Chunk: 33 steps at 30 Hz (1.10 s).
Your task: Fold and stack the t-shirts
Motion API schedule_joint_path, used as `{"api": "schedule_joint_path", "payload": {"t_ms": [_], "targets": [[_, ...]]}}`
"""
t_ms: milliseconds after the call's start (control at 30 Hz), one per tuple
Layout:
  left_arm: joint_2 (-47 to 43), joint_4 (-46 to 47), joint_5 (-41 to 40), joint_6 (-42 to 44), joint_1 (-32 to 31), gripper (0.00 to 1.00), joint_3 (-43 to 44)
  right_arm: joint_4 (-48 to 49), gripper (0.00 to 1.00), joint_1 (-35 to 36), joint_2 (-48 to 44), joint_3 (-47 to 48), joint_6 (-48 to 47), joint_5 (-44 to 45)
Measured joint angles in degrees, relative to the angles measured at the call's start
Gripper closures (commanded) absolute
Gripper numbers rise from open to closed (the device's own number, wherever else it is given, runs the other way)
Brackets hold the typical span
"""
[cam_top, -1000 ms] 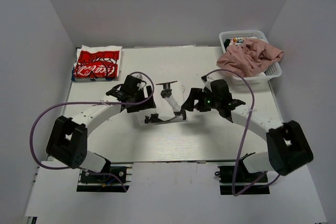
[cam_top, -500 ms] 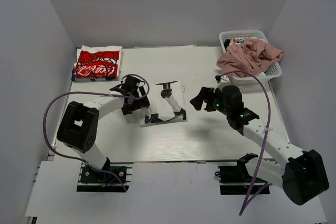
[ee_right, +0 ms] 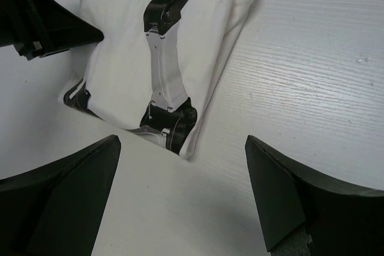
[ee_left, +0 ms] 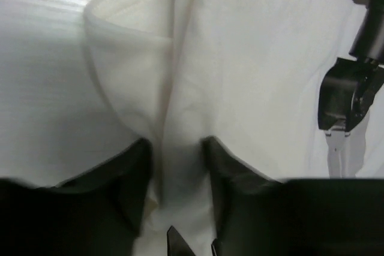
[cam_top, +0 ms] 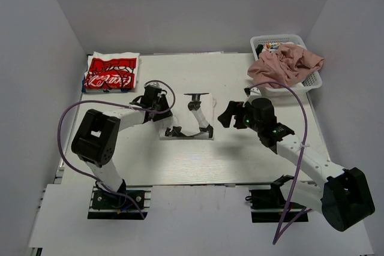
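Observation:
A folded white t-shirt (cam_top: 182, 115) (ee_left: 252, 58) (ee_right: 120, 46) with a black print lies mid-table. My left gripper (cam_top: 161, 111) (ee_left: 176, 169) sits at its left edge, and a raised ridge of its cloth fills the gap between the jaws, pinched. Just right of that shirt, apart from it, my right gripper (cam_top: 227, 114) (ee_right: 180, 196) hovers open over bare table. A folded white t-shirt with red print (cam_top: 112, 73) rests at the back left. A dusty-pink t-shirt (cam_top: 285, 64) is heaped over the basket.
The white lattice basket (cam_top: 312, 82) stands at the back right corner, with more coloured cloth behind the pink heap. Purple cables loop off both arms. Grey walls close in the table on three sides.
My left gripper slid onto the white shirt's left edge and narrowed onto a fold of it. The right arm moved only slightly to the right.

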Motion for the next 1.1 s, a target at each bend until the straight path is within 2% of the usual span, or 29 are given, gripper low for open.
{"api": "schedule_joint_path", "payload": {"t_ms": [33, 67, 300, 467, 733, 867, 1100], "targets": [[0.83, 0.85, 0.11, 0.20, 0.07, 0.76, 0.52, -0.02, 0.10, 0.00, 0.09, 0.02, -0.11, 0.02], [1.99, 1.11, 0.22, 0.39, 0.09, 1.00, 1.31, -0.09, 0.10, -0.02, 0.13, 0.00, -0.15, 0.02], [5.20, -0.96, -0.81, 4.76, -0.07, 1.00, 6.91, -0.11, 0.10, -0.04, 0.13, 0.02, -0.85, 0.98], [4.87, -5.70, -5.57, 12.61, -0.11, 1.00, 11.98, -0.11, 0.10, -0.04, 0.13, 0.02, -1.92, 2.10], [2.29, -7.76, -15.15, 28.44, 0.42, 1.00, 21.42, -0.13, 0.10, -0.09, 0.13, 0.02, -3.48, 5.66], [2.64, -10.47, -20.28, 35.10, 2.01, 1.00, 28.26, -0.15, 0.10, -0.15, 0.13, 0.02, -4.00, 7.43], [6.23, -10.82, -23.82, 43.47, 6.71, 1.00, 37.24, -0.09, 0.10, -0.15, 1.86, 0.02, -4.70, 9.35]]}}
